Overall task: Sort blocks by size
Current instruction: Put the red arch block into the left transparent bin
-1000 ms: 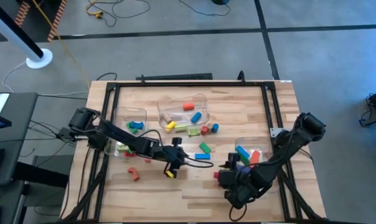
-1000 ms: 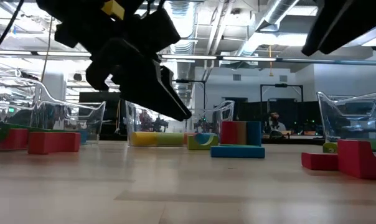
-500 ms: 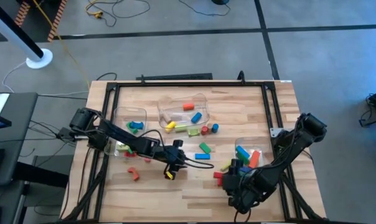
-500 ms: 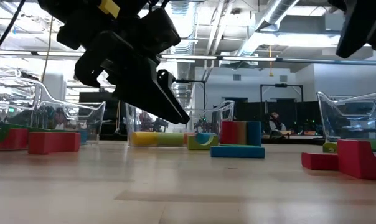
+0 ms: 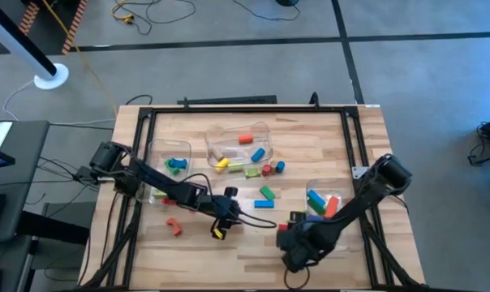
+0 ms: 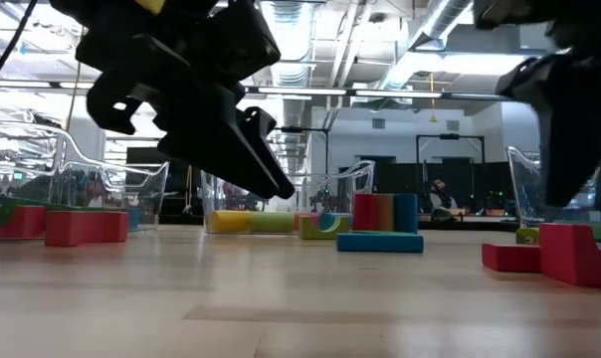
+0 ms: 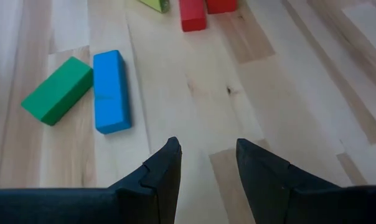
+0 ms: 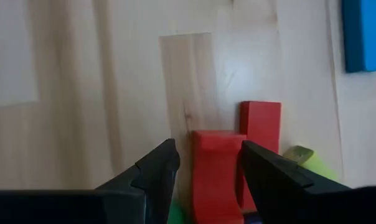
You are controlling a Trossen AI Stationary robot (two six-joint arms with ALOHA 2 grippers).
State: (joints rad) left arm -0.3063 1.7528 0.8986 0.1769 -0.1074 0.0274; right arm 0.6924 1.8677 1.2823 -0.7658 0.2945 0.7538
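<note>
— What's under you?

— Pale wooden table (image 5: 326, 138) inside a black frame, grey floor around it. My right gripper (image 8: 203, 163) stands parted, empty, straddling a red block (image 8: 214, 171) near the front edge. My left gripper (image 7: 206, 163) — also parted, empty — hovers mid-table.

— The other blocks?

— Scattered; blue bar (image 7: 110, 90) touching green one (image 7: 57, 90), some in clear bins (image 5: 238, 148).

The right end effector (image 5: 287, 236) has swung toward the left across the wooden surface (image 5: 253, 251) and now straddles a red arch-shaped block (image 8: 214, 169), its fingers drawing narrower. The left end effector (image 5: 218, 233) has shifted slightly toward the surface's near edge.
</note>
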